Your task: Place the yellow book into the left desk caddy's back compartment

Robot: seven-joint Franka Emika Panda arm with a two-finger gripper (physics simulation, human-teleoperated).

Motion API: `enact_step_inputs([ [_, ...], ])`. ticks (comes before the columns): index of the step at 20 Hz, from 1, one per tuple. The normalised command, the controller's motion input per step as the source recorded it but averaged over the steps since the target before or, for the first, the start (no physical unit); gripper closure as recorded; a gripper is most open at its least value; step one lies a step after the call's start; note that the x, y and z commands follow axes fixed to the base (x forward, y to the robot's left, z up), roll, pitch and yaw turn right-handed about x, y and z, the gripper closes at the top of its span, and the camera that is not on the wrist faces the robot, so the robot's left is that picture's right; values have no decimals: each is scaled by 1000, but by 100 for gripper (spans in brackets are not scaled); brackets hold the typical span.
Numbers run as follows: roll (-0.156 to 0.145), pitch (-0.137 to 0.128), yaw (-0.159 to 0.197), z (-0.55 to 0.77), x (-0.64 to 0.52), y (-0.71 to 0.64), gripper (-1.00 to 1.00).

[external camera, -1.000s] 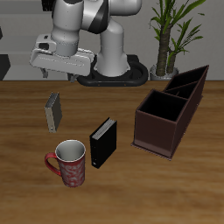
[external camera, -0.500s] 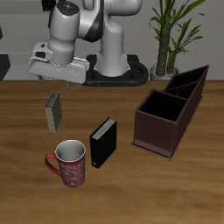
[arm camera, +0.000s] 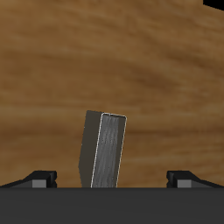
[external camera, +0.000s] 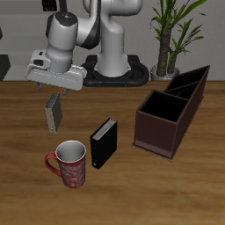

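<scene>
The gripper [external camera: 53, 86] hangs just above the yellow book [external camera: 54, 112], and its fingers are spread wide apart with nothing in them. The book stands up on the wooden table [external camera: 26, 185], and in the wrist view it [arm camera: 106, 150] sits between the two fingertips [arm camera: 42, 178]. Nearer the table's front edge is a red mug [external camera: 68, 163]. Next to the mug stands a black book [external camera: 104, 142]. Past that is the brown desk caddy [external camera: 171, 109], well apart from the yellow book. A green plant [external camera: 171, 31] grows behind the table.
</scene>
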Motion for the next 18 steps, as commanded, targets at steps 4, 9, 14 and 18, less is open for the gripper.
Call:
enact_step_inputs([
  [4, -11, 29, -12, -351, 55, -97, -100],
  [9, -4, 41, -13, -295, 46, -30, -100],
  [14, 11, -7, -26, -235, -30, -95, 100],
  [18, -58, 50, -23, -242, 19, -186, 100],
])
